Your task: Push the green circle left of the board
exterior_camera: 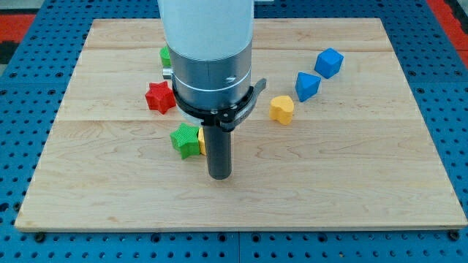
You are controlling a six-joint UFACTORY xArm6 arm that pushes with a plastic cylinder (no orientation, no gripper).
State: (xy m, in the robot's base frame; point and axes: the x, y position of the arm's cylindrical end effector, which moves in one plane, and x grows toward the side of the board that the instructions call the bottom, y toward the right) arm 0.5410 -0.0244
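**Green circle hides behind the arm**

The green circle peeks out near the view's top, mostly hidden, just above the red star. My tip is a bare rod with nothing to squeeze, sitting beside the green star. I think it must go around first, then push left.

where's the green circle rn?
Mostly hidden behind the arm: only a green edge shows upper left of the board's centre, just above the red star. My tip is well below it.
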